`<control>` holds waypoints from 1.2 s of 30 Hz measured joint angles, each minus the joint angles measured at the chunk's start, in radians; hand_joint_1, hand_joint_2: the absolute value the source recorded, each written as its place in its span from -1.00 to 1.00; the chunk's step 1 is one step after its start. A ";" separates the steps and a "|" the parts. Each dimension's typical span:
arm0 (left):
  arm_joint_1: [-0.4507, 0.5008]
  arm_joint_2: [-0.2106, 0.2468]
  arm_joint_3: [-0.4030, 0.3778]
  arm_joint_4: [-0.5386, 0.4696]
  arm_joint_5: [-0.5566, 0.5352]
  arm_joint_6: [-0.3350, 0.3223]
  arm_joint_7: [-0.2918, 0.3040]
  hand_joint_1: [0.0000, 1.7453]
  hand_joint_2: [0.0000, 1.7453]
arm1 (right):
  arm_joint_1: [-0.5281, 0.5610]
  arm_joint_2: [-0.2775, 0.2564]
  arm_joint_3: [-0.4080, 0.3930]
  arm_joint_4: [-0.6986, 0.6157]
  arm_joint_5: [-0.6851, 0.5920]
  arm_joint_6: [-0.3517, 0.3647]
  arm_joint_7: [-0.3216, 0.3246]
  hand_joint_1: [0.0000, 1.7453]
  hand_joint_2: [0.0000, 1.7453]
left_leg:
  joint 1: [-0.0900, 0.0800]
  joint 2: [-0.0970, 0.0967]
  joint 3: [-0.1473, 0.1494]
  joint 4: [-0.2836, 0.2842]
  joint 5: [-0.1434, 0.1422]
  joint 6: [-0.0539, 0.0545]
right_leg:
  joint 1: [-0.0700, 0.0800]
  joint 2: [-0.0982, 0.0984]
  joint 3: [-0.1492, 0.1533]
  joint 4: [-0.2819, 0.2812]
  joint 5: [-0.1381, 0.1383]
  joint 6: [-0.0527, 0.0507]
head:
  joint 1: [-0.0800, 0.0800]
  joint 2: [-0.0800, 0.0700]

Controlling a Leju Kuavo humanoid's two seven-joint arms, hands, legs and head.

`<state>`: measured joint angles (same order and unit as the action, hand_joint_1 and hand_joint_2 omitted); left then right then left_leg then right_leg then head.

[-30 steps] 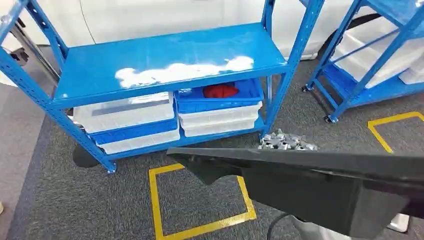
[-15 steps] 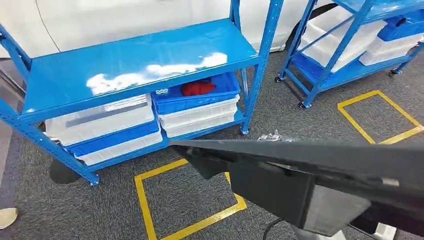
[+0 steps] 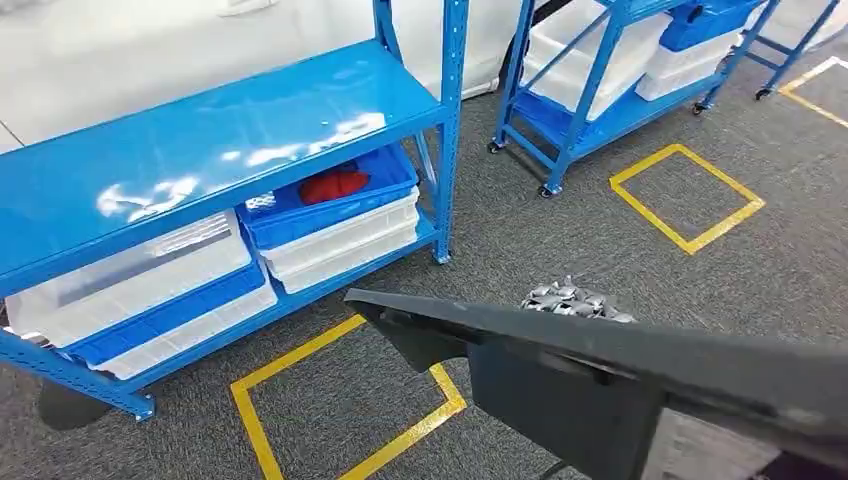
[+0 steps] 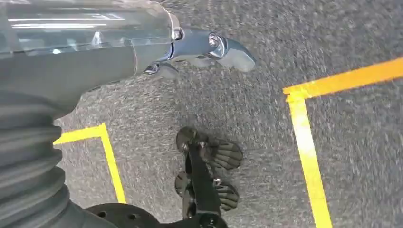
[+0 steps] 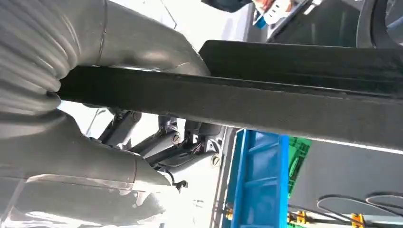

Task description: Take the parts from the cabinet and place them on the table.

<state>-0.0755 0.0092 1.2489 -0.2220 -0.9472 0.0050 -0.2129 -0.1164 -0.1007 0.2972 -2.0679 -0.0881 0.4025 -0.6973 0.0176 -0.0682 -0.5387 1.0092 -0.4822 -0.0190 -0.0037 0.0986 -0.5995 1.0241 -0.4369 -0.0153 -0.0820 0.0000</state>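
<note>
A long flat black part (image 3: 600, 380) stretches across the lower head view, tilted down toward the right. My right hand (image 3: 575, 298) grips it from behind, its silver fingers showing just over the part's top edge. In the right wrist view the black part (image 5: 285, 102) runs as a dark bar across my right hand (image 5: 157, 142). My left hand (image 4: 199, 50) hangs over the grey carpet and holds nothing. The blue cabinet (image 3: 200, 150) stands at the left, with a blue bin (image 3: 390, 180) holding a red thing (image 3: 335, 185) on its lower shelf.
White and blue bins (image 3: 130, 270) are stacked under the cabinet's top shelf. A second blue rack (image 3: 600, 90) with white bins stands at the back right. Yellow tape squares (image 3: 345, 410) (image 3: 688, 195) mark the grey carpet.
The whole picture has shifted left, so the camera has turned to the right. The black part stays in my right hand, and more of the second rack and its yellow square has come into sight.
</note>
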 joint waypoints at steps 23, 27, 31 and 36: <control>-0.006 -0.049 0.000 0.001 0.005 0.026 0.052 -1.00 1.00 | 0.027 0.001 0.008 0.000 0.029 -0.074 0.021 1.00 1.00 | -0.003 0.079 -0.105 0.260 -0.152 -0.016 | 0.001 -0.081 0.005 -0.013 -0.004 -0.022 | 0.000 0.000; -0.001 -0.053 0.001 0.001 0.005 0.023 0.052 -1.00 1.00 | 0.022 0.003 0.026 0.033 0.050 -0.077 0.055 1.00 1.00 | -0.003 0.074 -0.094 0.209 -0.068 -0.010 | 0.003 -0.032 0.005 -0.006 -0.004 -0.021 | 0.000 0.000; -0.002 -0.052 0.002 0.001 0.007 0.012 0.041 -1.00 1.00 | -0.013 0.005 0.037 0.104 0.049 -0.072 0.083 1.00 1.00 | -0.003 0.003 -0.010 0.005 0.002 0.006 | 0.001 0.011 -0.006 0.003 -0.001 -0.003 | 0.000 0.000; -0.009 -0.054 0.002 0.001 0.007 0.007 0.034 -1.00 1.00 | -0.035 0.005 0.038 0.158 0.049 -0.063 0.091 1.00 1.00 | 0.000 0.052 -0.002 -0.018 0.021 0.035 | 0.003 -0.047 -0.041 0.056 -0.036 0.023 | 0.001 0.000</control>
<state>-0.0844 -0.0450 1.2512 -0.2209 -0.9403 0.0122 -0.1789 -0.1515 -0.0958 0.3349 -1.9100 -0.0389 0.3395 -0.6062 0.0181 -0.0165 -0.5407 0.9909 -0.4609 0.0157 -0.0004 0.0511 -0.6404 1.0797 -0.4731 0.0080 -0.0813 0.0000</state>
